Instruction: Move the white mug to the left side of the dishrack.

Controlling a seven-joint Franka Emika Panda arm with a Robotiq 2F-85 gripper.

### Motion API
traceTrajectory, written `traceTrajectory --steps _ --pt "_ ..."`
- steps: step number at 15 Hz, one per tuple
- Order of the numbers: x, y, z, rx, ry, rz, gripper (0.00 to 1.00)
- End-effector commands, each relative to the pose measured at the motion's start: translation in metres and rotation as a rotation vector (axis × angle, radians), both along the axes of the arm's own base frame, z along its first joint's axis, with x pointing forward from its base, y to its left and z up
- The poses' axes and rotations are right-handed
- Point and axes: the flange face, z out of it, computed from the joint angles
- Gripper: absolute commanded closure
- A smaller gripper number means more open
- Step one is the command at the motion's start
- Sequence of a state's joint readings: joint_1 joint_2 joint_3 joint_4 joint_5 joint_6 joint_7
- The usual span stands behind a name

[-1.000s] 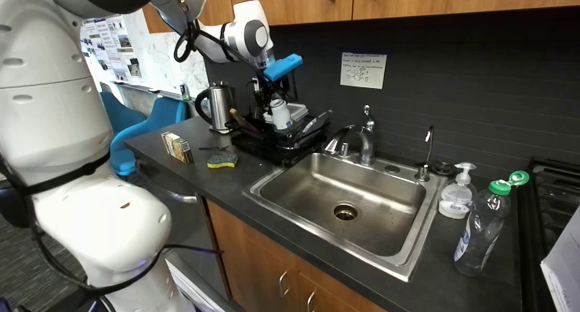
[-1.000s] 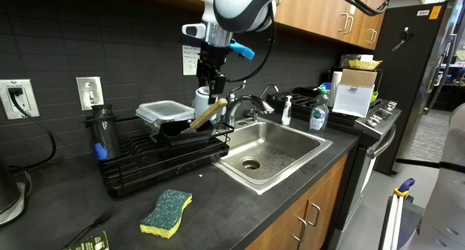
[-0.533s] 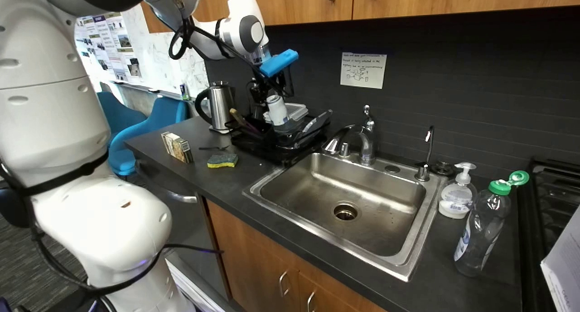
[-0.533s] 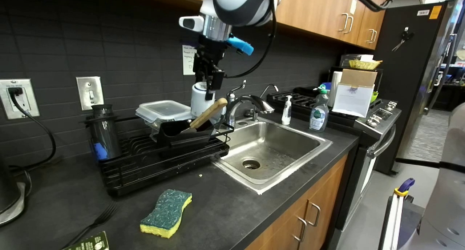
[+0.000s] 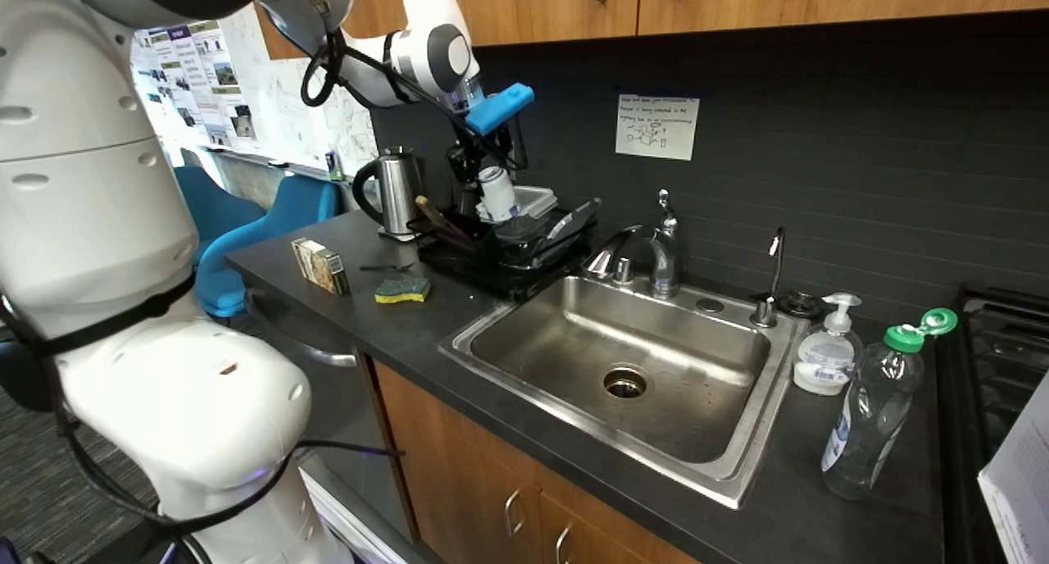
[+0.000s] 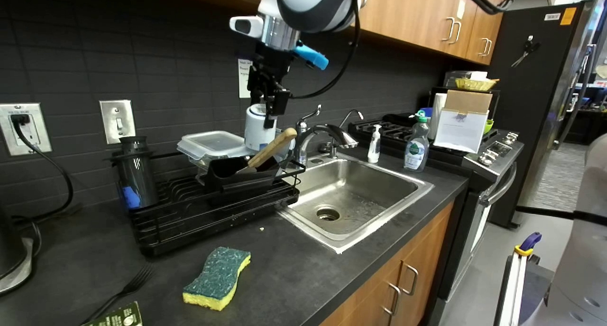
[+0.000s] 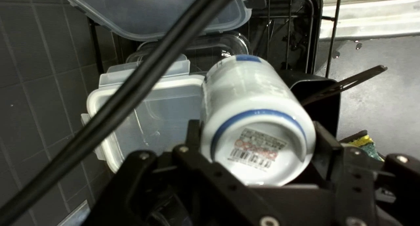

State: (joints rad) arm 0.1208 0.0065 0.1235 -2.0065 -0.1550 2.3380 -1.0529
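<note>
- Presently, one white mug (image 7: pixel 257 88) is being held above the black dishrack (image 6: pixel 189 230), just beside a lidded container (image 6: pixel 216 143); whether mug and container are touching, I am not managing to tell.
- One gripper (image 7: pixel 258 134), black, is gripping the mug near its base, a finger pressing on either side.
- Mug, orientation: hanging upside down, base facing the wrist camera, mouth pointing downward; long axis is running near vertical, leaning slightly.
- Mug, hidden parts: mouth is hiding from every view; lower edge is passing partly behind a wooden handle (image 6: pixel 272 148) in an exterior view.
- One sticker (image 7: pixel 256 148) is showing a barcode on the base, its small lettering blurring past my reading.
- One black cable (image 7: pixel 113 119) is crossing the wrist view, covering part of the container.
- One robot arm (image 6: pixel 310 6) is running past the top edge in both exterior views.
</note>
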Motion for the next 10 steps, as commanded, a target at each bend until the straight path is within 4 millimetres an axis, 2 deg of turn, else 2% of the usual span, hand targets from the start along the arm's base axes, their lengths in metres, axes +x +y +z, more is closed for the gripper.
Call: traceTrajectory --steps 1,10 --pt "-0.002 0.003 0.012 -0.014 -0.046 0.010 0.47" --pt "0.001 0.015 0.019 -0.001 -0.093 0.038 0.47"
